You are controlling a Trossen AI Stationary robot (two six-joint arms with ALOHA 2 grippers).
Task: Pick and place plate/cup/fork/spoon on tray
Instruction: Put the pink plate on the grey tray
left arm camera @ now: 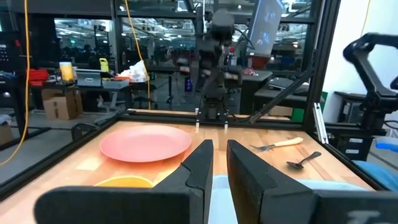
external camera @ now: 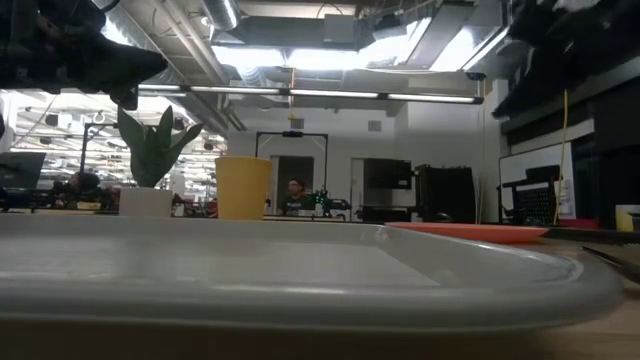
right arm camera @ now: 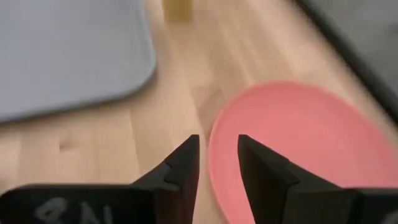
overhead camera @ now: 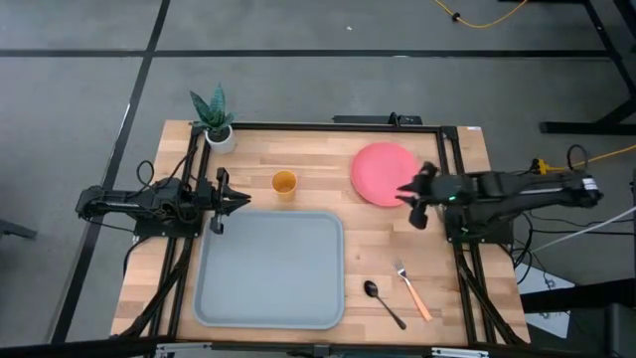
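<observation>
One tray (overhead camera: 269, 268), grey-blue, nothing on it, sits toward the near-left part of the wooden table (overhead camera: 328, 159). Around it, each counted once:

- One plate (overhead camera: 384, 172), coral-pink, flat on the wood at about 1 o'clock from the tray, well apart from it.
- One cup (overhead camera: 284, 184), yellow-orange, upright at 12 o'clock, just beyond the tray's far rim.
- One fork (overhead camera: 411, 289), orange handle, at 3 o'clock on the bare wood.
- One spoon (overhead camera: 383, 302), dark, between fork and tray, near the fork, not touching it.
- One potted plant (overhead camera: 215, 119) at the far-left corner, roughly 11 o'clock.

Two arms. Right gripper (right arm camera: 217, 152) hovers at the plate's near-right edge, fingers a narrow gap apart, holding nothing. Left gripper (overhead camera: 238, 201) waits at the tray's far-left corner, fingers a narrow slit apart, empty.
</observation>
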